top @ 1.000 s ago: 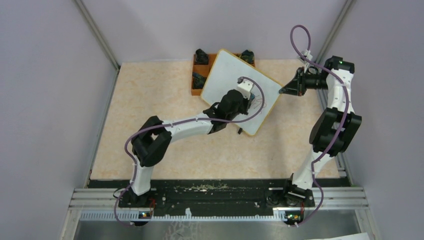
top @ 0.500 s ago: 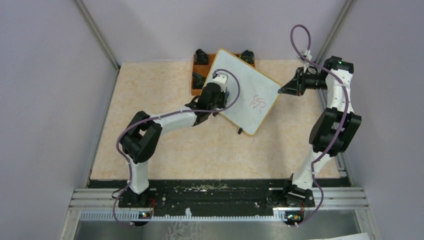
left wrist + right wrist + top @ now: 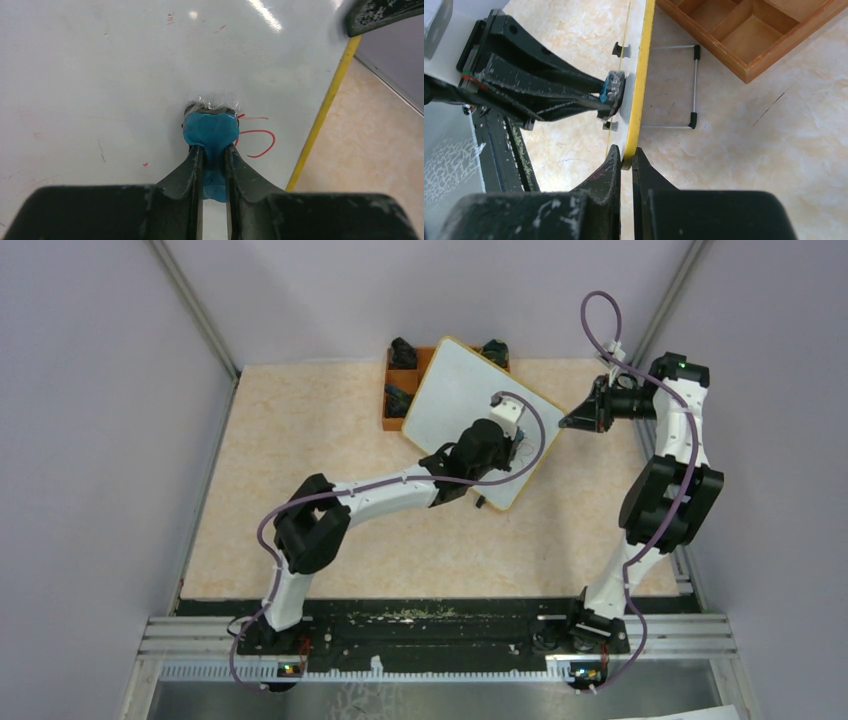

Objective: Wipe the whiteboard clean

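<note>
A whiteboard [image 3: 455,390] sits turned at an angle on the counter [image 3: 300,470], its far-left corner overlapping an orange tray [image 3: 389,390]. The L end effector [image 3: 214,150] is over the board's right half. It is pressed together on a blue eraser [image 3: 210,127], whose tip touches the white surface. Red pen marks [image 3: 257,145] lie just right of the eraser, w/ faint red specks farther up the board. The R end effector [image 3: 625,159] is at the board's right edge, closed tight, pinching the yellow frame [image 3: 642,75]. A wire stand [image 3: 694,85] shows behind the board.
</note>
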